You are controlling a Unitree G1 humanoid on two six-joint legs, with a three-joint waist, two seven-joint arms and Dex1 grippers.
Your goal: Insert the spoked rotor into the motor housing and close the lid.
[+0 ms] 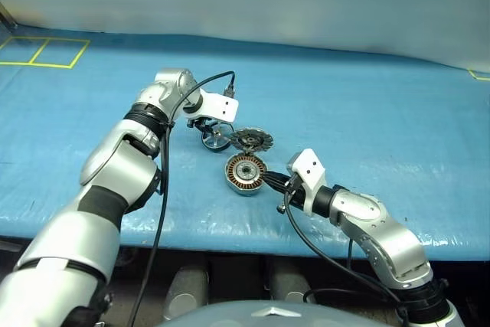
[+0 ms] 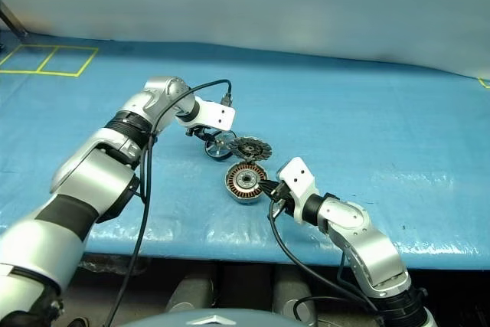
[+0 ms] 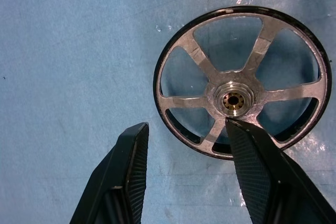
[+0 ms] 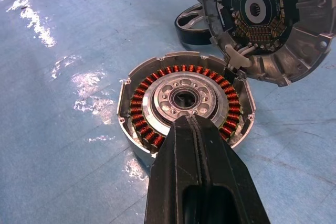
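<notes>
left fingers apart, right fingers closed

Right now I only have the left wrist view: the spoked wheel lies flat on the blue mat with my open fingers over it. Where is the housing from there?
Observer: The motor housing lies on the blue mat, nearer the robot than the spoked rotor.
Operator: Is its lid out of the way?
Observer: Yes. The lid is swung open, its dark segmented face showing, still joined at the housing's edge.
Operator: What is the right arm doing?
Observer: The right gripper is shut, its tip at the housing's near rim; whether it presses on it I cannot tell.
Operator: Anything already in the cup?
Observer: Only the copper windings around the silver hub.
</notes>
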